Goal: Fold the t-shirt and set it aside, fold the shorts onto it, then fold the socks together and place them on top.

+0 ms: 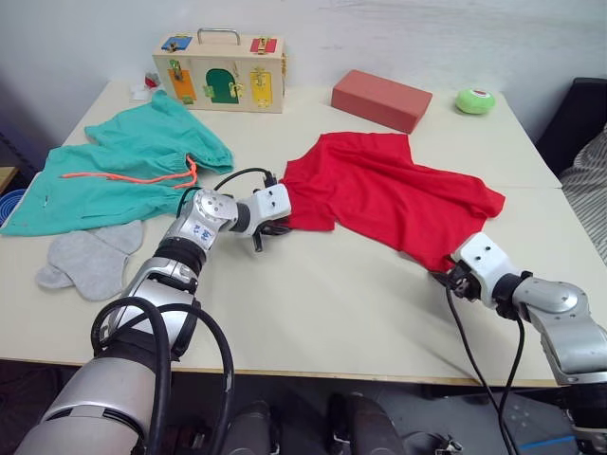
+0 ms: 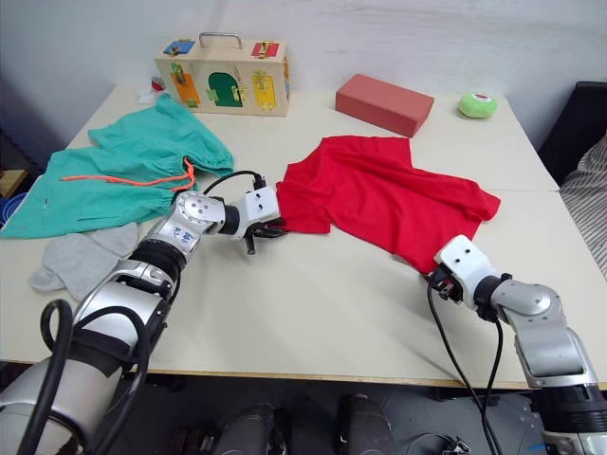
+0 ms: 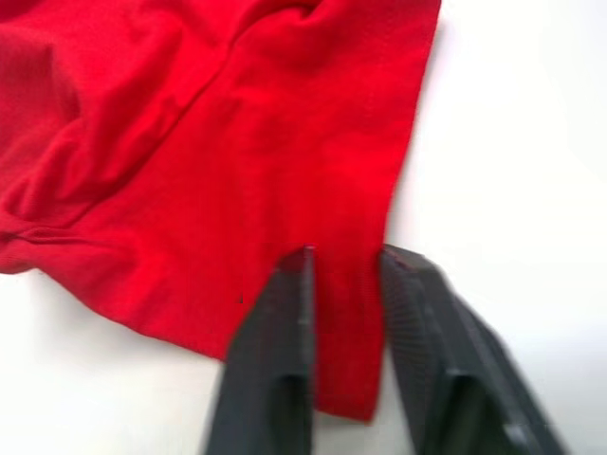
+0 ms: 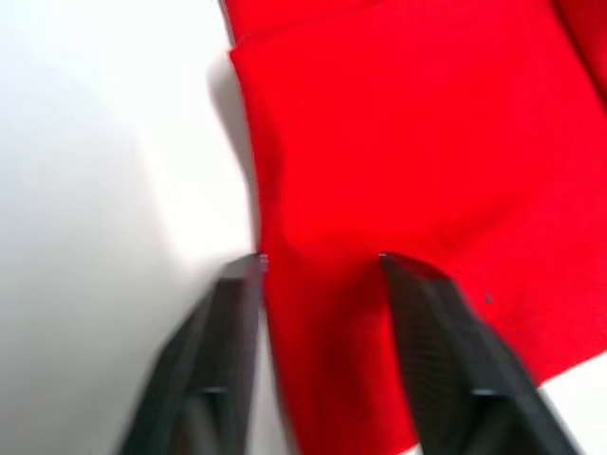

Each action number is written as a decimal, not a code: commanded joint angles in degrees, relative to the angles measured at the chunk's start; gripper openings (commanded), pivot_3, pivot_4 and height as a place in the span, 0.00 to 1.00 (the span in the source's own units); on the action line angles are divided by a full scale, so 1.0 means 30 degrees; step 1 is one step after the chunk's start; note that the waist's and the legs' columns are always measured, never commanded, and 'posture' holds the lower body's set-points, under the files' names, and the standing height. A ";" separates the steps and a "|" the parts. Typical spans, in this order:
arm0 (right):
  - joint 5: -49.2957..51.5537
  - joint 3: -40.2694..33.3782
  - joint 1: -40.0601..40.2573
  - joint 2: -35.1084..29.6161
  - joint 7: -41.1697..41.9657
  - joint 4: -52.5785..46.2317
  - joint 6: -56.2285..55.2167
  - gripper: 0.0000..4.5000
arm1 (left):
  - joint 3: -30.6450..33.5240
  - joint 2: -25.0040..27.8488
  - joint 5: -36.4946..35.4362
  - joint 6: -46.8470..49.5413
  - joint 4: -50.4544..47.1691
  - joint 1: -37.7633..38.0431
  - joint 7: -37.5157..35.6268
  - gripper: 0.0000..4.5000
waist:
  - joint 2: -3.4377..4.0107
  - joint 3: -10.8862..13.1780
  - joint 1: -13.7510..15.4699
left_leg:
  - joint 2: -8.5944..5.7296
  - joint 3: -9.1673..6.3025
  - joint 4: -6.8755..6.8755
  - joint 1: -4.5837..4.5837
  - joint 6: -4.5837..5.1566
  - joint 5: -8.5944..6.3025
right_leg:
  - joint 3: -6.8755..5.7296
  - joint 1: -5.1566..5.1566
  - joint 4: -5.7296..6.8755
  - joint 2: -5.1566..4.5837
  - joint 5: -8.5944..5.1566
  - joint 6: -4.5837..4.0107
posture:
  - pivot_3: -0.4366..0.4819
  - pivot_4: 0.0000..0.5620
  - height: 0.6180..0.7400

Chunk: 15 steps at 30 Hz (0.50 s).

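The t-shirt (image 1: 389,194) lies rumpled in the middle of the table (image 1: 332,313); the left gripper (image 3: 343,275) straddles its near left corner, fingers parted with red cloth between them; the right gripper (image 4: 321,270) sits likewise spread over the near right corner (neither is clamped). The shorts (image 1: 114,171) lie spread at far left; the socks (image 1: 90,261) rest just in front of them, touching the shorts' hem.

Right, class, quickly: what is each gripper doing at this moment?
Left gripper: open, fingers astride a corner of the bright red cloth t-shirt.
Right gripper: open, fingers astride another edge of the t-shirt.
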 commanded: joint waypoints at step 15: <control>0.3416 -0.2019 0.0350 -0.1200 0.3339 -0.0276 -0.0909 0.01 | 0.2712 0.2380 -0.3382 0.2391 -0.6456 0.4661 -0.4503 0.00 | 0.0009 0.0007 -0.0266 | 0.0002 0.0012 -0.0031 -0.0035 -0.0003 -0.0007 | -0.0016 -0.0027 -0.0016 0.0020 -0.0002 0.0001 | 0.48 0.27 1.00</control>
